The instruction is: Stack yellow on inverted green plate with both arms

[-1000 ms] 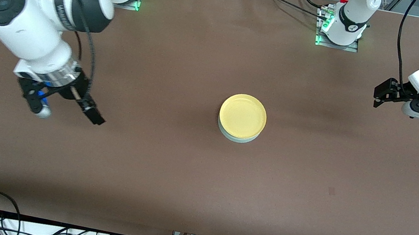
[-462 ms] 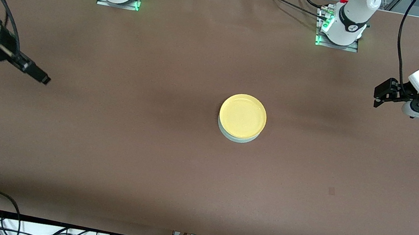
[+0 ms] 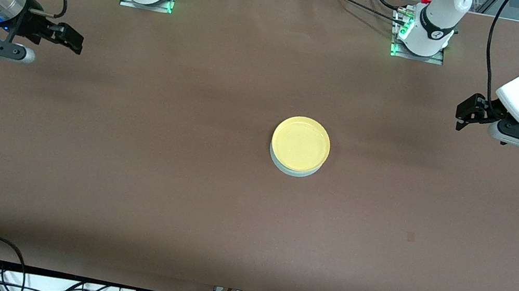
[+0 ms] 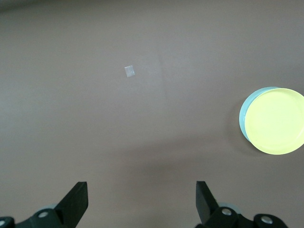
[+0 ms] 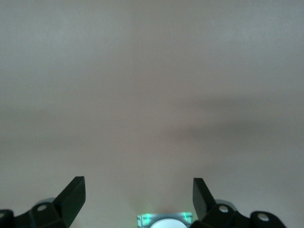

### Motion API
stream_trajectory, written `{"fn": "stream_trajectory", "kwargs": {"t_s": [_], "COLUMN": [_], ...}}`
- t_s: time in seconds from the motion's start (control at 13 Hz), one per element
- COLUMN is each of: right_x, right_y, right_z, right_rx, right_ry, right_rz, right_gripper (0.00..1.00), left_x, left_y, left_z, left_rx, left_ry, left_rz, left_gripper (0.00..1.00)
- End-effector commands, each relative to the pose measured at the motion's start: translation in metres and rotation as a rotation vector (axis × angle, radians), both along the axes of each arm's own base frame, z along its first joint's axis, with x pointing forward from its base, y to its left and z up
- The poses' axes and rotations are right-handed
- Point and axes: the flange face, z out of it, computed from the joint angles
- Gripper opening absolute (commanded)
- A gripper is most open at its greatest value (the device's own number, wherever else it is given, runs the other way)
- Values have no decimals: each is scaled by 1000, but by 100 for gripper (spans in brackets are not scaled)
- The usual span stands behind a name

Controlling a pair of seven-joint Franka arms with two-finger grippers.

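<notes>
Movement: since a second ago your right gripper (image 3: 69,36) has swung up and away from the middle of the table toward the right arm's end; the left gripper (image 3: 465,111) has only shifted slightly, and the plates have not moved.
Right claw: released and carrying nothing; its wrist view shows both fingers spread over bare table.
Left claw: also released and empty, hanging over the left arm's end of the table, well apart from the stack.
Stack: the yellow plate (image 3: 300,143) already sits on the green plate (image 3: 293,170) near the table's centre, rim up. It rides a little off-centre, so a crescent of green shows on the side nearer the front camera and again in the left wrist view (image 4: 244,114).
Progress: you can judge the stacking as done, with both arms waiting clear.
Handling: expect both plates to be light, stiff and smooth, likely hard plastic, so they may skid on each other if nudged.
Grip: if you must straighten the yellow one, pinch its low raised rim at the edge; the flat middle offers nothing to hold.
Surface: the brown table (image 3: 126,186) is flat and matte, with a small pale tag (image 4: 129,71) lying on it toward the left arm's end.
Room: you have open table on every side of the stack for an approach from either arm.
</notes>
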Motion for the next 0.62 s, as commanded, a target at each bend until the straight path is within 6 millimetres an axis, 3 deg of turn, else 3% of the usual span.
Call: {"fn": "stream_trajectory", "kwargs": {"t_s": [0.0, 0.15, 0.54], "right_x": [-15, -24, -23], "right_y": [-6, -7, -14], "right_z": [26, 39, 51], "right_rx": [-16, -7, -3], "right_ry": [0, -1, -25], "right_rz": [38, 76, 72], "right_gripper": [100, 100, 100], "left_x": [3, 3, 3], "left_y": [-2, -2, -2], "left_z": [7, 7, 7], "left_rx": [-9, -9, -8], "left_ry": [6, 6, 7], "left_rz": [-5, -5, -5], "left_gripper": [100, 100, 100]}}
